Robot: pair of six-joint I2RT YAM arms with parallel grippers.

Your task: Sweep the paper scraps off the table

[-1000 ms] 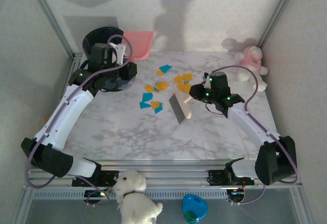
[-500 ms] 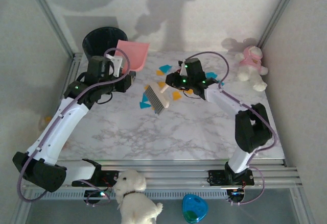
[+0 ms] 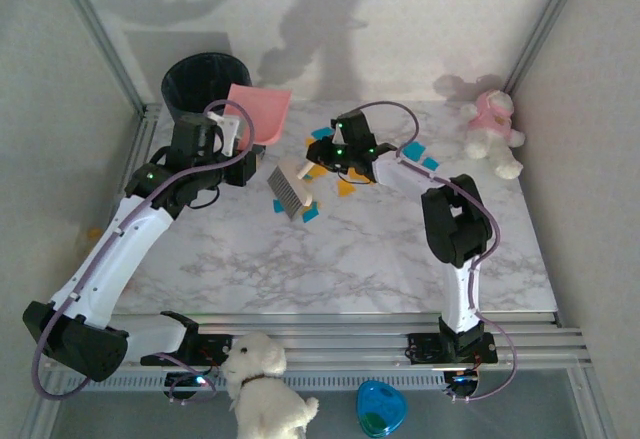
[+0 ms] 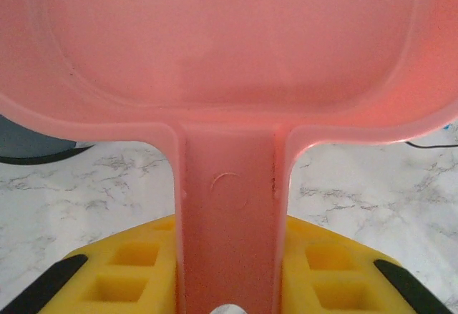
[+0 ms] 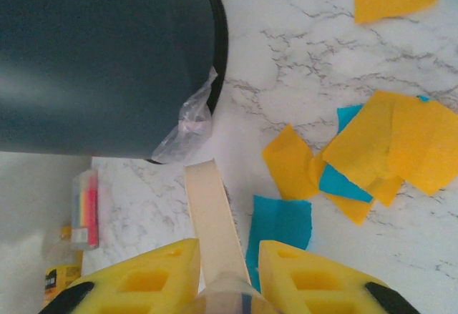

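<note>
The pink dustpan (image 3: 260,111) hangs by its handle (image 4: 229,214) in my left gripper (image 3: 232,135), which is shut on it beside the bin; its pan (image 4: 229,42) tilts toward the table (image 3: 380,259). My right gripper (image 3: 328,159) is shut on the cream handle (image 5: 211,214) of a brush, whose bristled head (image 3: 287,189) lies just right of the dustpan. Orange and teal paper scraps (image 3: 345,187) lie around the brush and right gripper, and a few more (image 3: 414,149) lie further right. The right wrist view has orange scraps (image 5: 386,142) and a teal one (image 5: 279,221) beside the handle.
A black bin (image 3: 203,83) stands at the back left corner, its dark wall (image 5: 100,56) close ahead of the brush. A pack of coloured strips (image 5: 84,210) lies by the bin. A pink plush toy (image 3: 492,129) sits at back right. The metal rail (image 3: 330,329) edges the front.
My right arm has swung the brush leftward across the scraps, toward the dustpan. My left arm has barely moved the dustpan beside the bin.
</note>
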